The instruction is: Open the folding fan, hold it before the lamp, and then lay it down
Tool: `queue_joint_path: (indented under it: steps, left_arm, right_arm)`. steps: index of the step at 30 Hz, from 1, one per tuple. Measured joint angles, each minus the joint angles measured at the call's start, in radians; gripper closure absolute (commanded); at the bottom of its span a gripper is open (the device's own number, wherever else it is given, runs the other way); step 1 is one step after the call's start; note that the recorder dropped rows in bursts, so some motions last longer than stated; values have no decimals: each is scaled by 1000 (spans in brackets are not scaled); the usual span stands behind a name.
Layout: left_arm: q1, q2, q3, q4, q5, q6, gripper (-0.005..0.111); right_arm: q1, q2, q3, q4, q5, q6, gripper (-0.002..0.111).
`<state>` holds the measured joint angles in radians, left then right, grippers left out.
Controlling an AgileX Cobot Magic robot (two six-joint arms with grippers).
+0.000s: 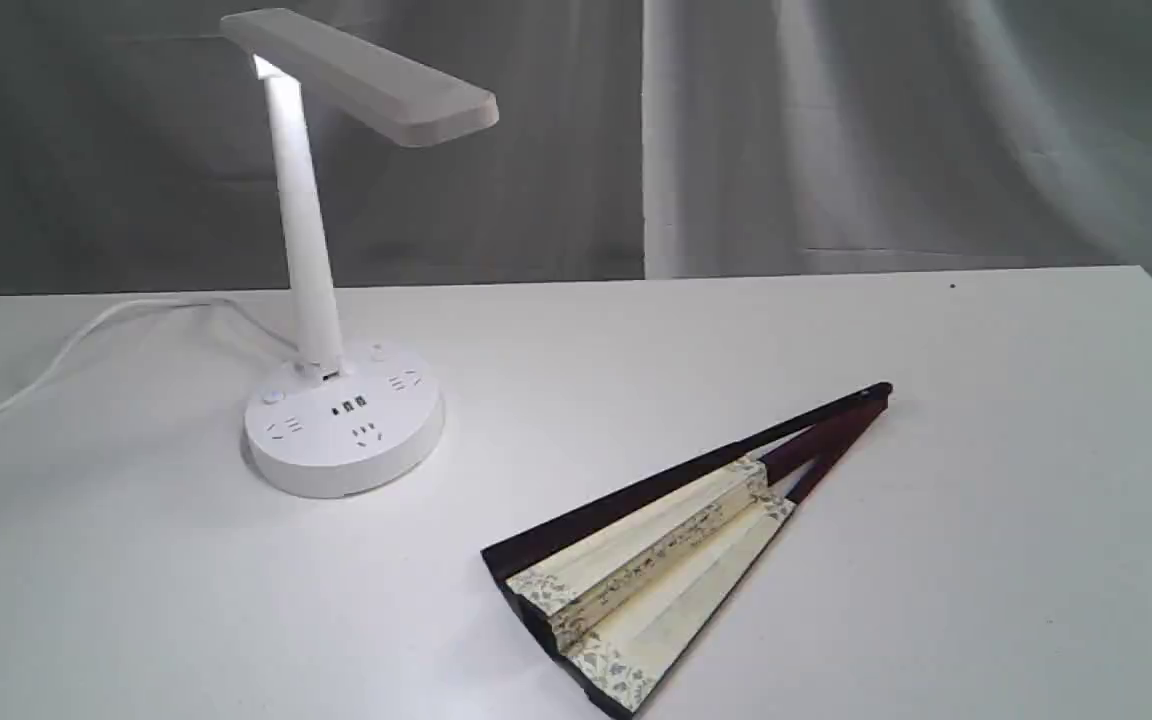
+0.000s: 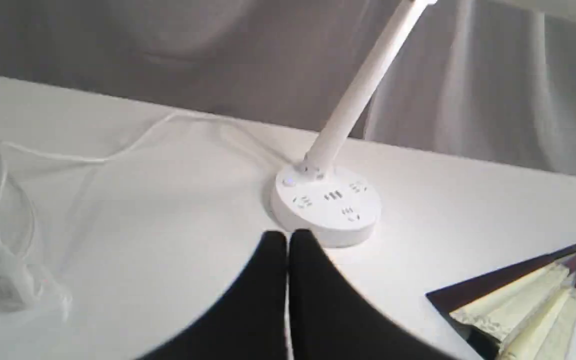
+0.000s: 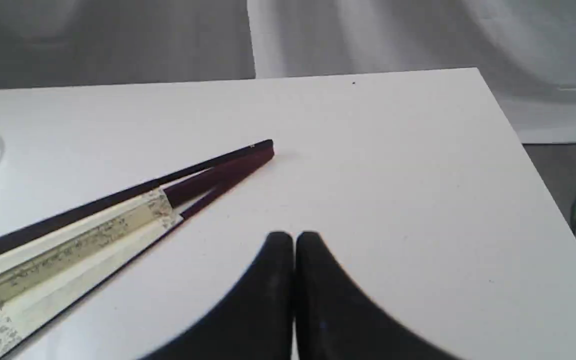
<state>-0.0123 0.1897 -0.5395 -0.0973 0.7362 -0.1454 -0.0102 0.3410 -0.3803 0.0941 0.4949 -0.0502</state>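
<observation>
Exterior view has the folding fan (image 1: 656, 560) lying flat on the white table (image 1: 986, 520), off to the right of the lamp (image 1: 304, 230) and well clear of its round base. It's only cracked open into a narrow wedge: cream pleats with a grey patterned border at the wide end, dark maroon ribs running to the pivot, and a near-black outer stick along the top edge. The wide end sits toward the front of the table and the pivot points back and right. The lamp's white cord (image 1: 56, 360) trails off left. Neither arm shows up in that view. In the wrist views, the left gripper (image 2: 288, 240) faces the lamp base and the right gripper (image 3: 294, 240) faces the table near the fan's pivot end. Both have their black fingers pressed together with nothing between them.
</observation>
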Motion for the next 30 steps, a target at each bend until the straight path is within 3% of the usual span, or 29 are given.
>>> queue_joint_path:
  steps: [12, 18, 22, 26, 30]
  left_arm:
    - [0, 241, 0, -16, -68, 0, 107]
    - [0, 374, 0, -117, -50, 82, 107]
    - [0, 465, 0, -203, -48, 245, 107]
    - [0, 561, 0, -232, -48, 306, 107]
    - [0, 647, 0, -238, -48, 322, 107]
  right_arm:
    - [0, 308, -115, 7, 9, -20, 108]
    - [0, 430, -116, 14, 9, -20, 108]
    - [0, 492, -116, 16, 9, -25, 98]
    - [0, 526, -116, 38, 9, -56, 83]
    - [0, 536, -142, 85, 34, -75, 79]
